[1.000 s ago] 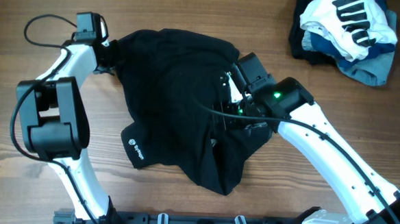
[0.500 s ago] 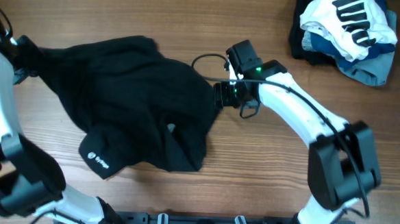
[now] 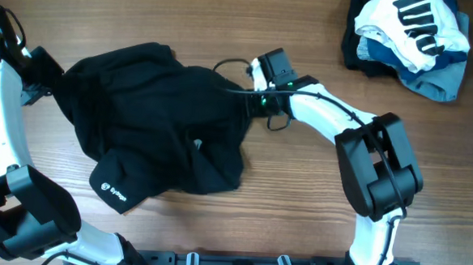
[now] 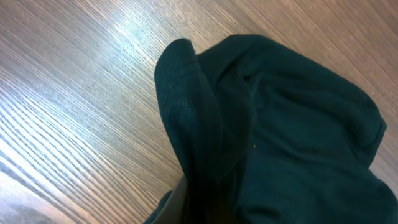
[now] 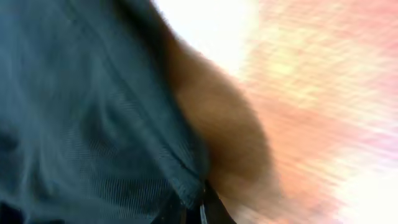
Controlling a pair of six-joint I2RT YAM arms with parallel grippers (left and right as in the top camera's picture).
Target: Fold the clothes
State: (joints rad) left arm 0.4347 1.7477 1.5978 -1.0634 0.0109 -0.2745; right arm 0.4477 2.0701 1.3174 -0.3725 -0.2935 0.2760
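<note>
**Garment** (image 3: 156, 120): black, limp, lying crumpled on the table (image 3: 297, 217). A white logo (image 3: 113, 193) shows on its near-left corner.

**Left gripper** (image 3: 52, 85): at the garment's left edge, closed on a bunched ridge of cloth.

**Right gripper** (image 3: 252, 106): at the garment's right edge, closed on the cloth. Its wrist view is blurred, but fabric runs into the jaws.

**Heap** (image 3: 412, 36): striped white and blue clothes, well to the right of the garment.

**Progress**: early. The garment is held between two grips but is lumpy and not flat, and no fold is visible. Spreading it flat and every fold appear to be still left to do.
</note>
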